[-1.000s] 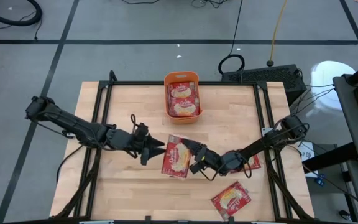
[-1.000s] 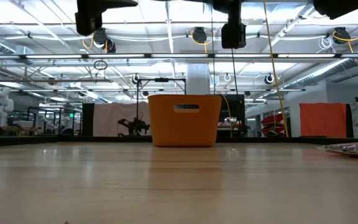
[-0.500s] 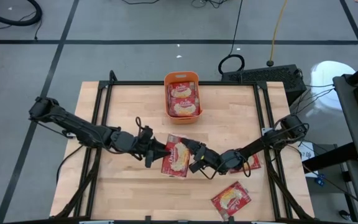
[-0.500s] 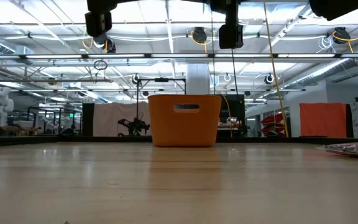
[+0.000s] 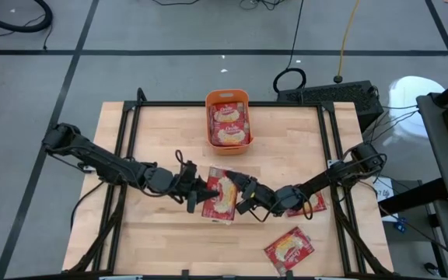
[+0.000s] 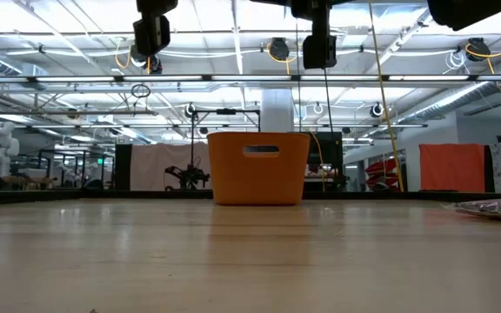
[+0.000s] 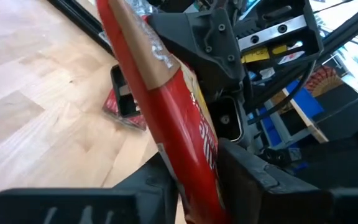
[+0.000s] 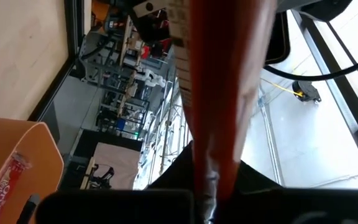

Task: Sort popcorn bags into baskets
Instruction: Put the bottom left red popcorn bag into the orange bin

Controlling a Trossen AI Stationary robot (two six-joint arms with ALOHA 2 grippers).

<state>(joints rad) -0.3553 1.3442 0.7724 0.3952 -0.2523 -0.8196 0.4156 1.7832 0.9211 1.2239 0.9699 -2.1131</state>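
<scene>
Moved in over the last second: left gripper [image 5: 201, 194], closing onto the flat red popcorn bag [image 5: 222, 194] held mid-desk by the clamped right gripper [image 5: 243, 204]. Looked like a handover; orange plastic basket [image 5: 228, 101] waited beyond.

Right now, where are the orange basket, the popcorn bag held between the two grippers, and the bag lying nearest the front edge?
orange basket [image 5: 227, 96]: high view, far rim.
held popcorn bag [image 5: 222, 195]: high view, cream label at its middle.
front popcorn bag [image 5: 288, 250]: high view, cream label at its centre.
</scene>
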